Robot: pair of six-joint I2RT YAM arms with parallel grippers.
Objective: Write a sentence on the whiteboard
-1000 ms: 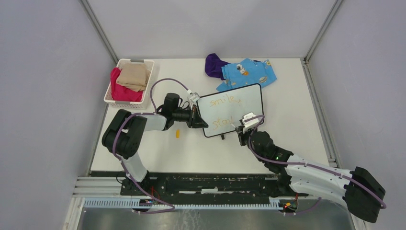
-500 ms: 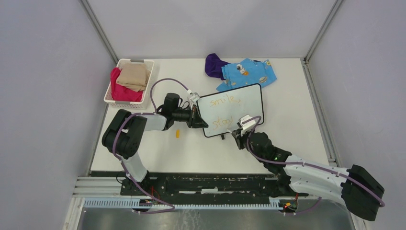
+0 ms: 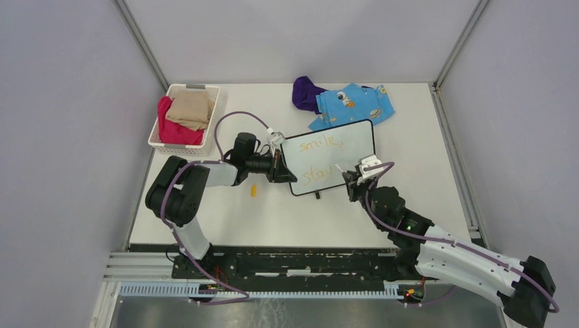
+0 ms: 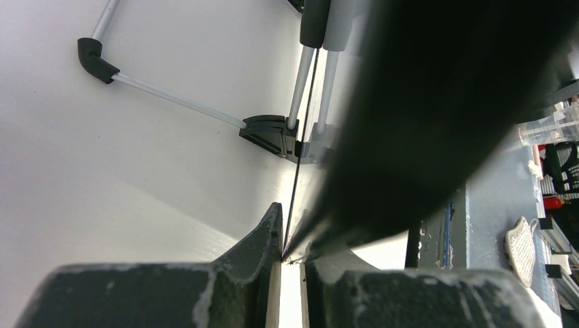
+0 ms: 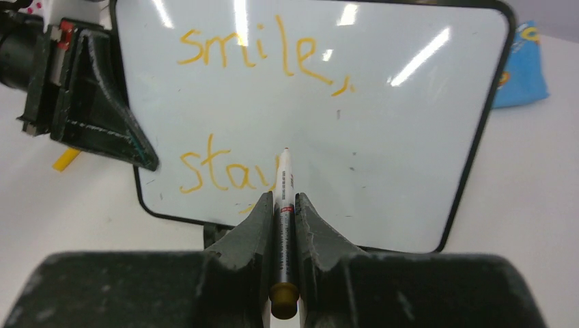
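The whiteboard (image 3: 341, 154) stands tilted mid-table, black-framed, and fills the right wrist view (image 5: 396, 123). The sentence in orange reads "smile," (image 5: 252, 51) above "stay" (image 5: 218, 171). My left gripper (image 3: 282, 169) is shut on the board's left edge, seen as a thin black line (image 4: 298, 150) between the fingertips (image 4: 273, 232). My right gripper (image 5: 284, 199) is shut on a grey marker (image 5: 283, 225), near the board's lower edge (image 3: 354, 179). The marker's tip points at the board just right of "stay". Contact cannot be told.
An orange marker cap (image 3: 252, 190) lies on the table left of the board. A white basket (image 3: 158, 116) with folded clothes sits at the back left. Blue patterned cloth (image 3: 355, 102) and purple cloth (image 3: 306, 92) lie behind the board.
My right gripper with the marker dipped slightly left, then shifted right along the board's lower part. The left arm and the board stayed still.
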